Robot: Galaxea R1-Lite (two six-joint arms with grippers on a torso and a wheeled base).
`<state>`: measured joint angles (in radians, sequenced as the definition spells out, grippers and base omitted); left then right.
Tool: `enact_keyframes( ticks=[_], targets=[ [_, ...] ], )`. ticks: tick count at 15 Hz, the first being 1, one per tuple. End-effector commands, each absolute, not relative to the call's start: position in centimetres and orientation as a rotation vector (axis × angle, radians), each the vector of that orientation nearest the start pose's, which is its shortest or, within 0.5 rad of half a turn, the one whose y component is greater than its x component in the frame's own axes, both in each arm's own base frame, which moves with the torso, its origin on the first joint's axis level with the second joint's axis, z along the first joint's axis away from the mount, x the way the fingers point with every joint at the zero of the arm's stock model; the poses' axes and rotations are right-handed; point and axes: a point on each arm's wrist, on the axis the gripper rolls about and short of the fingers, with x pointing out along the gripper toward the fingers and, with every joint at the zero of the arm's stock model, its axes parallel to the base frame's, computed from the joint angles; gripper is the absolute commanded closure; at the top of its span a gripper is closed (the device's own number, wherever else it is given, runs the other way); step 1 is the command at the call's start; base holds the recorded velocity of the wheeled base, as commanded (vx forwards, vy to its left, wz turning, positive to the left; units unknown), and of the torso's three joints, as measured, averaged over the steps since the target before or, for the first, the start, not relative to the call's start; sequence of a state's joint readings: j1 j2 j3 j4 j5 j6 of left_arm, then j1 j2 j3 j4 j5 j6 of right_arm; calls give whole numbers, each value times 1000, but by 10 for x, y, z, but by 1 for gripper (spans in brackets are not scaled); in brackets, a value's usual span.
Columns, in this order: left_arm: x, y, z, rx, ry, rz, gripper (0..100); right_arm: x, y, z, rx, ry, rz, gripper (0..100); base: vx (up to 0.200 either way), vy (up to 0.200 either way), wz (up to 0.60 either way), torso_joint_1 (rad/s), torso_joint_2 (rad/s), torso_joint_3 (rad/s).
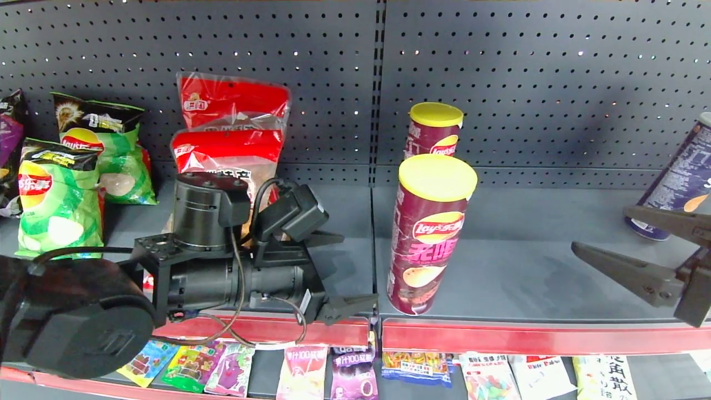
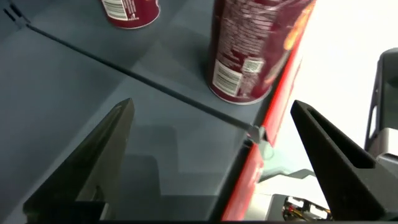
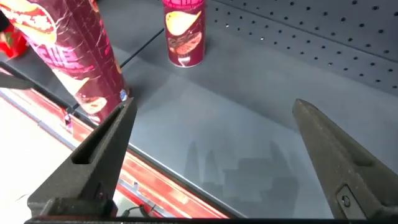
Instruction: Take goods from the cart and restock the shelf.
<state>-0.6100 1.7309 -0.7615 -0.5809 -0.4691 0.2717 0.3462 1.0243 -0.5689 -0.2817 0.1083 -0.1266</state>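
While both claws hang released with nothing between their fingers, the goods already sit on the grey shelf (image 1: pixel 527 266) across the middle of the head view. The front chip can (image 1: pixel 430 233), maroon with a yellow lid, stands upright at centre frame, close to the shelf's front edge and just above the red price rail (image 1: pixel 527 336). The rear chip can (image 1: pixel 433 129), of the same kind, stands upright behind it, near the pegboard back (image 1: pixel 555 83).

The left gripper (image 1: pixel 355 270) is at lower centre-left, pointing toward the right of the frame, jaws spread wide; its nearer fingertip lies over the price rail just beside the front chip can's base, apart from it. In the left wrist view the left gripper (image 2: pixel 211 106) frames bare shelf, with the front chip can (image 2: pixel 255 43) just beyond the fingertips and the rear chip can (image 2: pixel 130 11) farther off.

The right gripper (image 1: pixel 602 229) enters from the right edge, jaws parted over the shelf, well apart from the maroon cans. Its wrist view shows the right gripper (image 3: pixel 214 102) over open shelf, with the front chip can (image 3: pixel 74 50) by the red rail and the rear chip can (image 3: pixel 185 31) beyond.

A blue can (image 1: pixel 680 183) tilts at the far right edge. Red bags (image 1: pixel 233 111) stand at upper centre-left, green chip bags (image 1: pixel 55 200) at far left, and small packets (image 1: pixel 355 378) line the bottom edge.
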Motion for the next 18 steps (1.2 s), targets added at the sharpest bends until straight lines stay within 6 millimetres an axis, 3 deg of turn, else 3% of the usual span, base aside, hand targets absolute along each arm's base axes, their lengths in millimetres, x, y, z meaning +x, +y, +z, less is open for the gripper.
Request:
enact_keyframes(
  ticks=[1,18],
  targets=[
    [248,-190,152,272,271,-1128,0,126,48,230,-145,142,460,0,0,0,0,0,0,0],
    [263,-207,148,275,264,-1127,0,130,49,233,-145,140,460,0,0,0,0,0,0,0]
  ],
)
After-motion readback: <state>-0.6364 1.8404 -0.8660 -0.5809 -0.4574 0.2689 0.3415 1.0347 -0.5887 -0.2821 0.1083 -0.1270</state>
